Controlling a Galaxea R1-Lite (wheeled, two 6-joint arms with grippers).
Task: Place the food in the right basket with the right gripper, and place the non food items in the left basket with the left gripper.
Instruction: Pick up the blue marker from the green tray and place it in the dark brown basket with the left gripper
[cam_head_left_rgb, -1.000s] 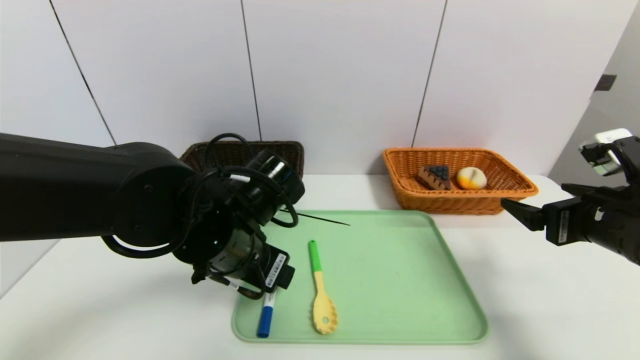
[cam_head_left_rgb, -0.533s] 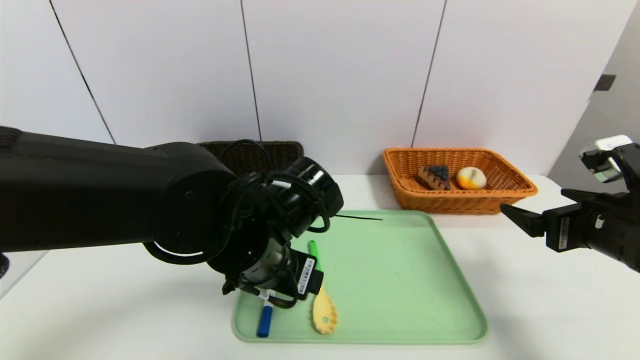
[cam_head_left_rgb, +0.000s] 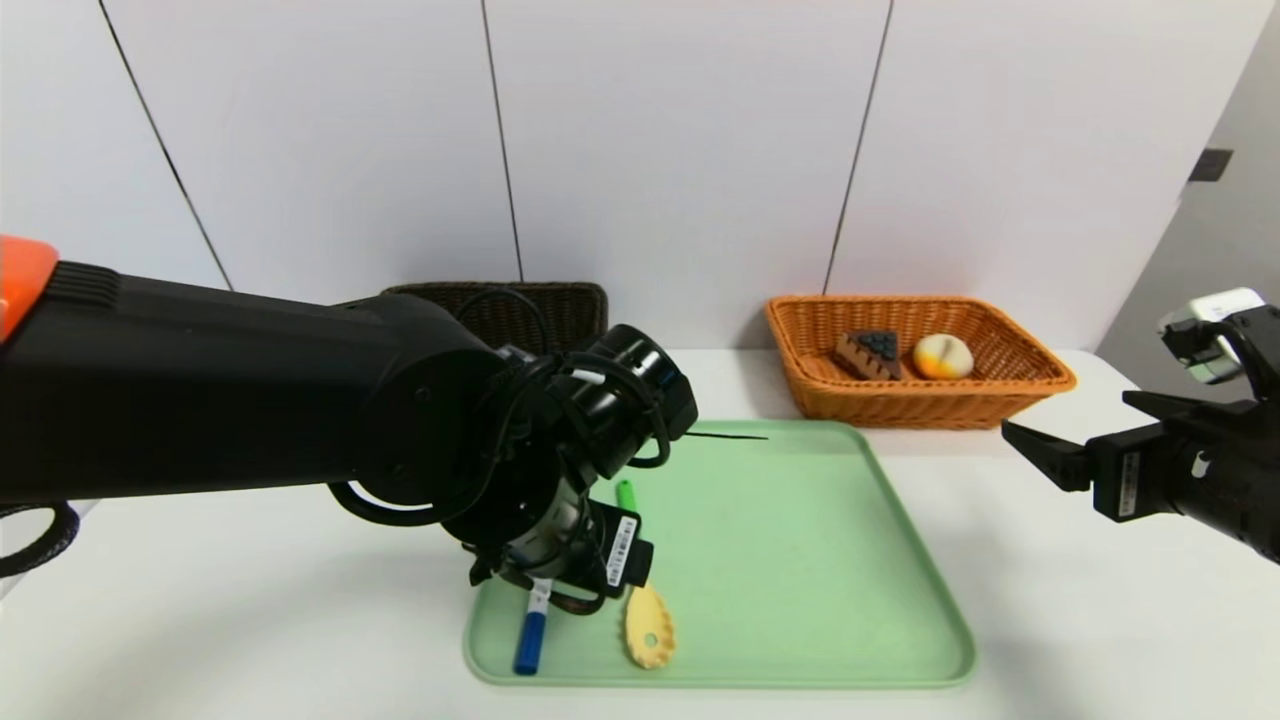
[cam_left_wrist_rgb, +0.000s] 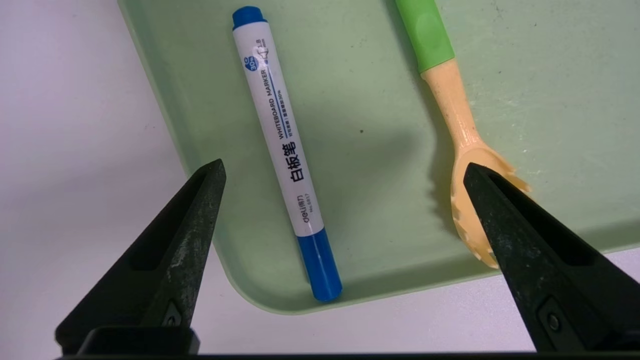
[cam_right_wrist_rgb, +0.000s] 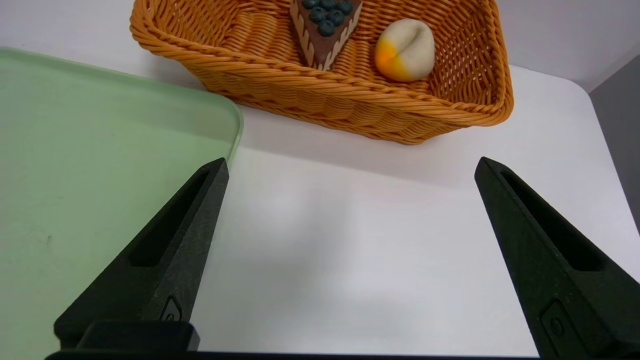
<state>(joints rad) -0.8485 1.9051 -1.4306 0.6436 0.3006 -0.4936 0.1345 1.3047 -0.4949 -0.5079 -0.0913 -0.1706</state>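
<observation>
Open left gripper (cam_left_wrist_rgb: 345, 167) above blue-capped white marker (cam_left_wrist_rgb: 280, 135).

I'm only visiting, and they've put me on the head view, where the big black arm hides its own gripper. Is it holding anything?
Observer: No. From its wrist, the left gripper is open, with nothing in its grasp.
Visitor: What's below it? I see a blue end poking out.
Observer: A whiteboard marker; its printed white barrel shows whole, and its other end is blue too.
Visitor: And the yellow thing beside it?
Observer: A slotted spoon; one black fingertip overlaps its head in the wrist view, though I can't tell whether they touch.
</observation>
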